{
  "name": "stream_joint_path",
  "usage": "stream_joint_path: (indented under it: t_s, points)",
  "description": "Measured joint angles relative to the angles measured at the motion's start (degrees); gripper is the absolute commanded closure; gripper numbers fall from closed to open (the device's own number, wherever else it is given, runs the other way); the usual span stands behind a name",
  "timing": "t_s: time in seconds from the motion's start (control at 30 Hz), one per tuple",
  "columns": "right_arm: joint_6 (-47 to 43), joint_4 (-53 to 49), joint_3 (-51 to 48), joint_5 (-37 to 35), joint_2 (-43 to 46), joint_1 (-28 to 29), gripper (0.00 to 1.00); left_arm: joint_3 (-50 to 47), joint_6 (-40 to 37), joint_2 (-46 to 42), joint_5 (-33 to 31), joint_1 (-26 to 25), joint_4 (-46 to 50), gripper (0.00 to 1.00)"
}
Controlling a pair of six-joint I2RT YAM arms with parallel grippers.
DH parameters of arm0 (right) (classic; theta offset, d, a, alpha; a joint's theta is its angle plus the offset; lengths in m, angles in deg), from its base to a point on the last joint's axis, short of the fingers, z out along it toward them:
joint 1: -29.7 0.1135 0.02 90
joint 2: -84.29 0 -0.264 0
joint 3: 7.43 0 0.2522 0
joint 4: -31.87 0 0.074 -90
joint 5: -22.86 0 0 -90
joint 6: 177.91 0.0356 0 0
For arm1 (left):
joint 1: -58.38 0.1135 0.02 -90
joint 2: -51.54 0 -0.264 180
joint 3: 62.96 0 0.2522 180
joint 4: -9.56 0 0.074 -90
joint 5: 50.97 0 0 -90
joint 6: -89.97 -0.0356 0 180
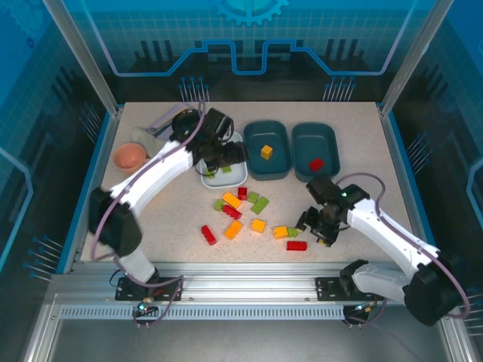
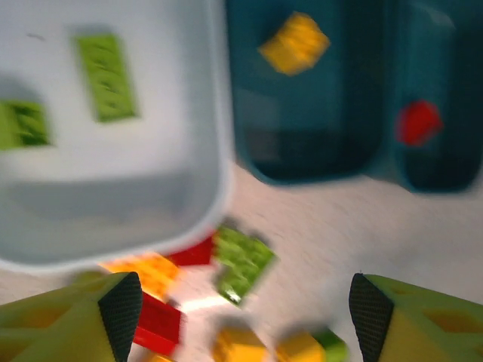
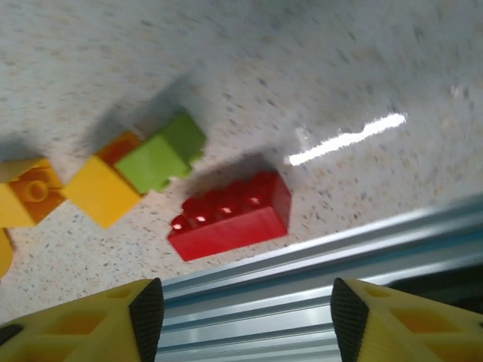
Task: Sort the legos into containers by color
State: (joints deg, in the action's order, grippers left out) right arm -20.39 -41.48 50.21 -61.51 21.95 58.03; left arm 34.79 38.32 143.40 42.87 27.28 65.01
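Now your right end effector (image 3: 247, 313) is spread and empty; the red lego (image 3: 230, 215) lies on the table (image 3: 302, 60) just above it, mid-frame. Its long axis runs nearly left to right, spanning the finger gap.

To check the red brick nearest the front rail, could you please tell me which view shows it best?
The right wrist view: the red brick is large, unobstructed, studs visible, ahead of the right pincer. The top view shows it small, beside that pincer.
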Motion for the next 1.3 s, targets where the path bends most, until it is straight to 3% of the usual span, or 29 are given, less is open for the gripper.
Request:
stream_joint_path:
  t_s: [0.13, 0.3, 0.5, 0.77, 0.87, 1.17, 1.3]
  points:
    - [12.98, 4.66, -6.47, 0.90, 3.23, 1.84, 0.39, -17.75, 0.81, -13.18, 7.26, -4.04, -9.88, 0.22]
    - [23.89, 9.77, -9.14, 0.81, 3.37, 4.39, 0.38, -31.47, 2.27, -22.38, 12.39, -5.40, -13.75, 0.21]
    - [30.62, 15.13, -12.48, 0.85, 2.97, 5.57, 0.39, -35.08, 3.76, -29.57, 13.64, -5.40, -14.40, 0.21]
    - [34.25, 20.48, -14.93, 0.63, 1.20, 5.95, 0.41, -35.41, 5.11, -30.84, 13.62, -5.86, -15.08, 0.21]
    - [34.51, 22.51, -15.08, 0.37, -0.50, 6.47, 0.48, -35.87, 5.25, -31.17, 13.62, -6.34, -15.08, 0.21]
    - [35.95, 25.77, -15.80, -0.66, -4.37, 6.93, 0.83, -37.86, 5.29, -32.33, 13.57, -6.82, -15.04, 0.22]
    - [35.08, 23.87, -14.32, -3.58, -3.61, 6.86, 0.89, -37.86, 5.31, -32.35, 13.57, -6.97, -15.04, 0.22]
